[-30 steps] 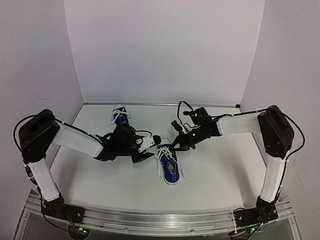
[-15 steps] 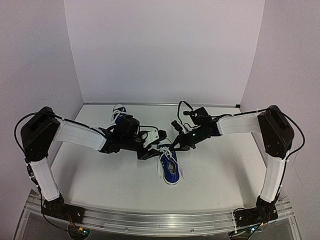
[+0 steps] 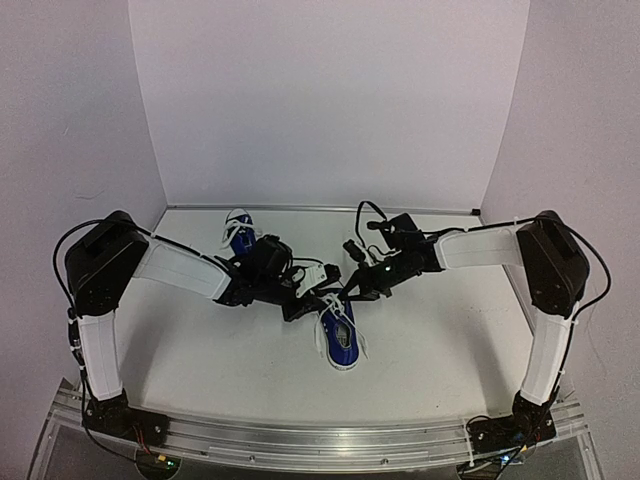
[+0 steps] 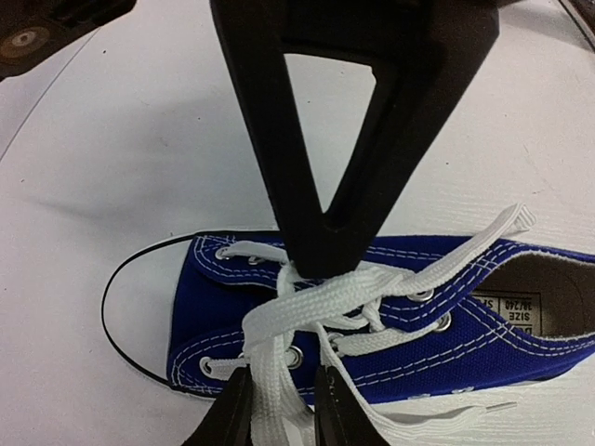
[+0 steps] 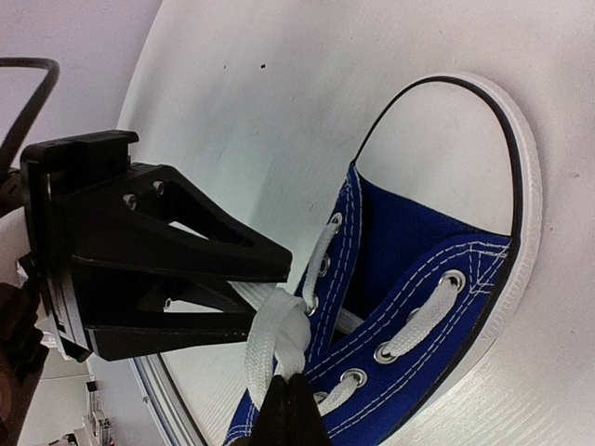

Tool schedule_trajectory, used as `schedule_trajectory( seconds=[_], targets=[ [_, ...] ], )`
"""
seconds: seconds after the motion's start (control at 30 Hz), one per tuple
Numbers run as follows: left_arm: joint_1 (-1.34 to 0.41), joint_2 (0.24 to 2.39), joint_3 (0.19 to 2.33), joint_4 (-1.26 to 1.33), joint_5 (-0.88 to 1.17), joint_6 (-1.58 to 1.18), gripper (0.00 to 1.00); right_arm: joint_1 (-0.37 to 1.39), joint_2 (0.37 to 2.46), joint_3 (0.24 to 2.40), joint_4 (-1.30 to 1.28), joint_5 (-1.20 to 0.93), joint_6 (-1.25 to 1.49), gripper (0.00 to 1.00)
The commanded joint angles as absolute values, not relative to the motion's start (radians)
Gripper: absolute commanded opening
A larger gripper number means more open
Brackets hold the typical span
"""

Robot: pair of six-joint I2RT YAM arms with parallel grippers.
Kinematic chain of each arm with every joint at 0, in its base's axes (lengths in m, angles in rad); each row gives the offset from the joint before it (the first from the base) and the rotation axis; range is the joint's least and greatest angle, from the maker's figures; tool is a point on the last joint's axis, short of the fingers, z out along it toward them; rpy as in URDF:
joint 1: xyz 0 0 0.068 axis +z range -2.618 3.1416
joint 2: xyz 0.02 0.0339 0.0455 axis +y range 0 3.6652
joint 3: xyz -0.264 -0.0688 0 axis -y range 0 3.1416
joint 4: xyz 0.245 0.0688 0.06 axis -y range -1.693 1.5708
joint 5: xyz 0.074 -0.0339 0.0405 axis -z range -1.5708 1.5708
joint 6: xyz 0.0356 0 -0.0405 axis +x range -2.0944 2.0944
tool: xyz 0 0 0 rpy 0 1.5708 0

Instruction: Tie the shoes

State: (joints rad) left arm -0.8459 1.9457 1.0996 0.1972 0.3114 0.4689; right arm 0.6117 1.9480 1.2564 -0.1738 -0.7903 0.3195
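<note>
Blue shoe point(image 3: 338, 335) on the surface point(image 3: 200, 350).
The left claw point(image 4: 279, 411) is open around its white lace and the right claw point(image 5: 290, 406) pinches it tight.

Shoe point(image 4: 223, 307) blue canvas; laces point(image 4: 325, 297) flat woven cloth; toe cap point(image 4: 139, 288) smooth rubber; table point(image 4: 139, 139) matt white.

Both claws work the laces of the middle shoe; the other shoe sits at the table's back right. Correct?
No. The top view shows the other shoe at the back left, behind the left arm. The left claw and right claw do work the laces of the middle shoe.
</note>
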Motion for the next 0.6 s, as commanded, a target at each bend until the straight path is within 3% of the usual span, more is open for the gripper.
schedule_trajectory(
  seconds=[0.0, 0.23, 0.57],
  targets=[
    [-0.848, 1.944, 1.143, 0.169, 0.318, 0.456, 0.16, 0.607, 1.877, 1.241, -0.156, -0.762, 0.314, 0.00],
    [-0.848, 1.896, 1.099, 0.155, 0.283, 0.453, 0.00, 0.596, 1.855, 1.208, -0.156, -0.735, 0.318, 0.00],
    [-0.847, 1.844, 1.060, 0.101, 0.220, 0.468, 0.00, 0.557, 1.795, 1.108, -0.155, -0.680, 0.322, 0.00]
  ],
)
